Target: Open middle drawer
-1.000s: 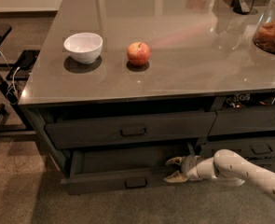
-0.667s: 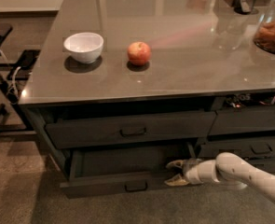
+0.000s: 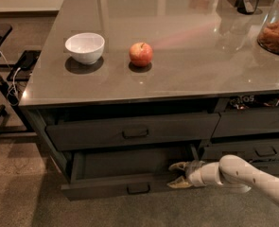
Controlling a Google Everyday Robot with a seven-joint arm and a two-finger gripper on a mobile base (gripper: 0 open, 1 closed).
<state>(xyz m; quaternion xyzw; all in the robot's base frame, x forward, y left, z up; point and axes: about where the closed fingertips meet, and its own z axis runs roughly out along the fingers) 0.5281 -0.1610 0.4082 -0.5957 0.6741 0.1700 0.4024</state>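
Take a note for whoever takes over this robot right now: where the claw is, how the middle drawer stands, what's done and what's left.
Claw: low at the right end of the middle drawer, fingers apart, one above the front's top edge and one in front of it. I cannot tell if they press the panel. It is not on the loop handle.
Middle drawer: partway out, dark inside showing.
Done: the drawer is pulled open.
Left: probably just back the arm away.
The white bowl and apple sit on the countertop, not involved.
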